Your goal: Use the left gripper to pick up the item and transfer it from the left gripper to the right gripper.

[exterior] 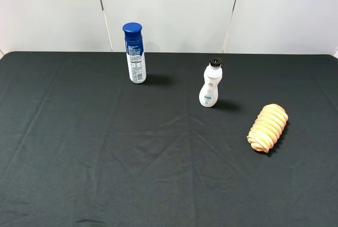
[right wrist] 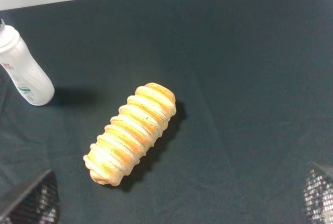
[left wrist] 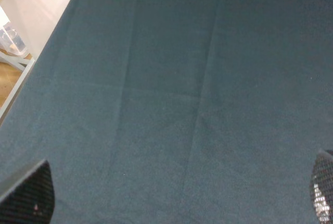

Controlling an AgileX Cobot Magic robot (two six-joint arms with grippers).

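Observation:
The item, a peach-tan ridged loaf, lies on the black tablecloth at the right of the exterior high view, with nothing touching it. It also fills the middle of the right wrist view, lying ahead of the right gripper, whose two fingertips stand far apart and open with only cloth between them. The left gripper is open too, its fingertips wide apart over bare cloth, and the item is out of that view. Neither arm shows in the exterior high view.
A blue-capped spray can stands upright at the back left of centre. A small white bottle with a black cap stands upright left of the item, also seen as the bottle. The table edge shows beside the left gripper.

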